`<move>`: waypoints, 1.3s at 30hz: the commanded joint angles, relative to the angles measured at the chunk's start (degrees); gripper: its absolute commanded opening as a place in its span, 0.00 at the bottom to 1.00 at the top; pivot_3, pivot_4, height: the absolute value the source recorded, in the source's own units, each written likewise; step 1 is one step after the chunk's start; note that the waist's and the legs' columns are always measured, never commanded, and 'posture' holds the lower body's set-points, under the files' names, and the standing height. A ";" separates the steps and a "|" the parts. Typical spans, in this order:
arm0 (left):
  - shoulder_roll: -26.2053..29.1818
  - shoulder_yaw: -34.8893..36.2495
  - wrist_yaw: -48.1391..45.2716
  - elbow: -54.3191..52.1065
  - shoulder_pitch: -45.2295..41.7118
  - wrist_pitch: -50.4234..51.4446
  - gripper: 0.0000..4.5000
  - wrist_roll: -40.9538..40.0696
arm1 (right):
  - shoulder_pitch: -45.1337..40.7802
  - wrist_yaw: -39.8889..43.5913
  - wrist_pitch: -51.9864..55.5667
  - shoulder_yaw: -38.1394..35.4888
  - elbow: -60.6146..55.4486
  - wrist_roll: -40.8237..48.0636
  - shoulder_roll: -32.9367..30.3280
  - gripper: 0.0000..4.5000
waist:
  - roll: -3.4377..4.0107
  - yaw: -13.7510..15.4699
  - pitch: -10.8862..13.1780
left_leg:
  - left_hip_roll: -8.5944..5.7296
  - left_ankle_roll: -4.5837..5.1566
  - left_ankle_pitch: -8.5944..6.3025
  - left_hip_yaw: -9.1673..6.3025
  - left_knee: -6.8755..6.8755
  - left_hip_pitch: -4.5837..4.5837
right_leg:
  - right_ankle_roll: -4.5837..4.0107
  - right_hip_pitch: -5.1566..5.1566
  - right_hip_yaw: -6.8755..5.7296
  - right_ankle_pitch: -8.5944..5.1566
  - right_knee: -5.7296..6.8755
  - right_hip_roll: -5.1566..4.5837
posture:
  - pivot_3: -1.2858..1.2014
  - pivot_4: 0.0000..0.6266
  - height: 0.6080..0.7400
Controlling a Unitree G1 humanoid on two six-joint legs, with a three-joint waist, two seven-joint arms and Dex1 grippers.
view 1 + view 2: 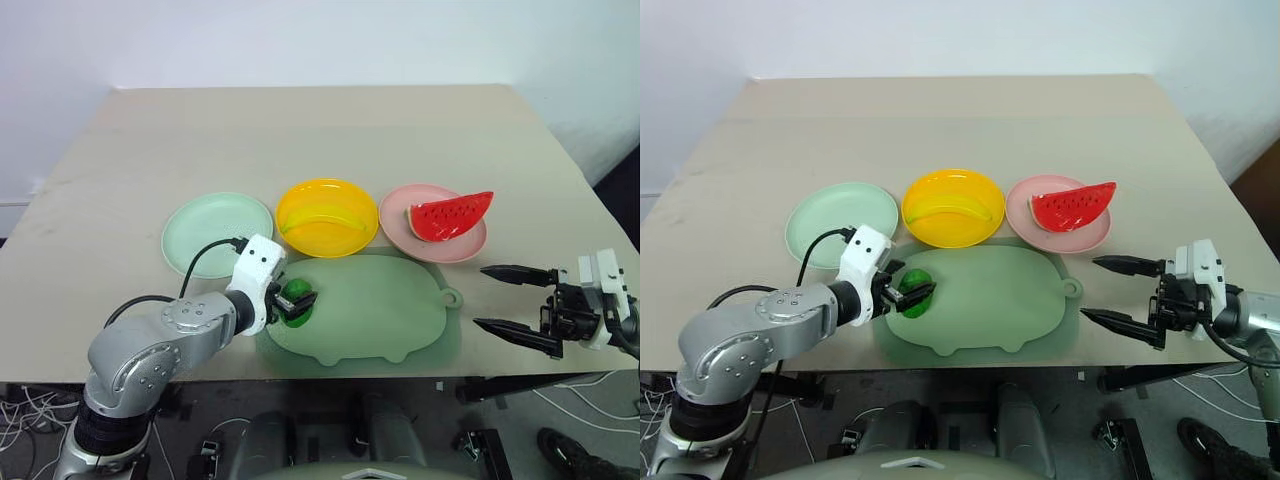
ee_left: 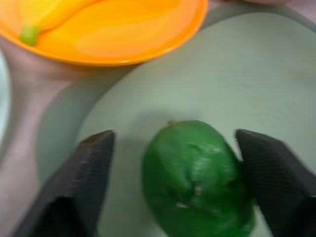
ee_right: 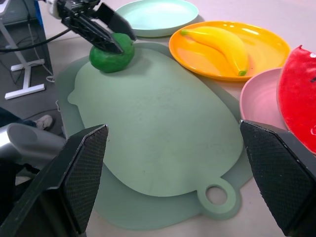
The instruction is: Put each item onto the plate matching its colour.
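L gripper (image 1: 297, 301) sits over the near-left end of the sage-green pig-shaped mat (image 1: 380, 310), fingers straddling the small bumpy dark-green ball (image 1: 296, 293), which lies on the mat. In the L wrist view the ball (image 2: 197, 177) sits between the two fingers (image 2: 86, 182): one pad is right against its side, the other shows a gap w/ mat visible between, so the jaws are partly closed around the ball but not clamped on it. From the R wrist view the same ball (image 3: 112, 54) rests on the mat w/ the L fingers over its top and side. Seen from the head cam, w/ the ball as clock centre and 12 pointing away from the robot: mint green plate (image 1: 200, 225) at approx 10–11 o'clock, bare; bright yellow plate (image 1: 345, 238) at approx 1 o'clock, just beyond the mat's far edge, w/ the yellow banana (image 1: 315, 217) lying in it; pale pink plate (image 1: 400, 232) at approx 2 o'clock, further right, holding the red watermelon wedge (image 1: 452, 216), rind toward the robot, one tip sticking out past the rim. The three plates stand in a row across the tan table (image 1: 300, 130), yellow just beside both pink and mint. R gripper (image 1: 507, 299) hangs at approx 3 o'clock, off the mat's right end near the mat's ring tab (image 1: 452, 297), fingers spread wide, nothing between them, tips pointing toward the mat.
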 commanded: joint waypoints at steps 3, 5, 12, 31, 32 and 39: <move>0.56 -0.60 -0.35 0.53 0.74 1.52 0.45 2.85 | -0.37 -0.93 -0.13 -1.73 -1.98 1.50 -0.03 1.00 | 0.00 -0.05 -0.02 | 0.00 0.05 -0.03 -0.01 0.00 0.06 | 0.00 0.06 0.01 0.00 0.01 0.01 | 0.52 0.24 0.97; 0.65 -0.67 -0.76 0.79 0.89 1.51 0.41 3.24 | -0.93 -1.17 -0.24 -1.37 -1.62 1.42 -0.04 1.00 | 0.00 -0.04 -0.02 | 0.00 0.10 -0.06 -0.02 0.00 0.12 | -0.01 0.13 0.01 -0.01 0.00 0.02 | 0.52 0.24 0.97; 1.21 -1.40 -2.59 0.74 2.16 0.59 0.41 4.59 | -1.19 -1.24 -0.19 -1.03 -1.66 1.47 -0.07 1.00 | -0.01 -0.06 -0.02 | 0.01 0.11 -0.06 -0.02 -0.05 0.39 | 0.01 0.35 0.02 -0.04 -0.01 0.03 | 0.52 0.24 0.97; 6.86 7.63 -14.46 16.81 -11.94 -12.96 0.41 11.58 | -3.03 -2.90 -0.49 0.92 -1.80 0.79 1.19 1.00 | -0.11 0.09 0.05 | -0.06 0.23 -0.14 -0.03 -0.10 0.72 | 0.13 0.74 -0.01 -0.23 -0.13 -0.07 | 0.52 0.24 0.97; 7.46 7.62 -15.16 17.94 -11.95 -13.99 0.41 12.55 | -3.10 -3.00 -0.48 1.03 -1.87 0.80 1.26 1.00 | -0.11 0.09 0.05 | -0.05 0.23 -0.14 -0.03 -0.10 0.72 | 0.13 0.74 -0.01 -0.23 -0.13 -0.07 | 0.52 0.24 0.97; 9.67 6.66 -20.26 29.06 -7.65 -29.59 0.41 22.37 | -3.67 -3.51 -0.51 1.33 -1.88 1.06 1.41 1.00 | -0.10 0.02 0.06 | -0.04 0.24 -0.14 -0.02 -0.12 0.75 | 0.13 0.74 -0.01 -0.24 -0.12 -0.05 | 0.52 0.24 0.97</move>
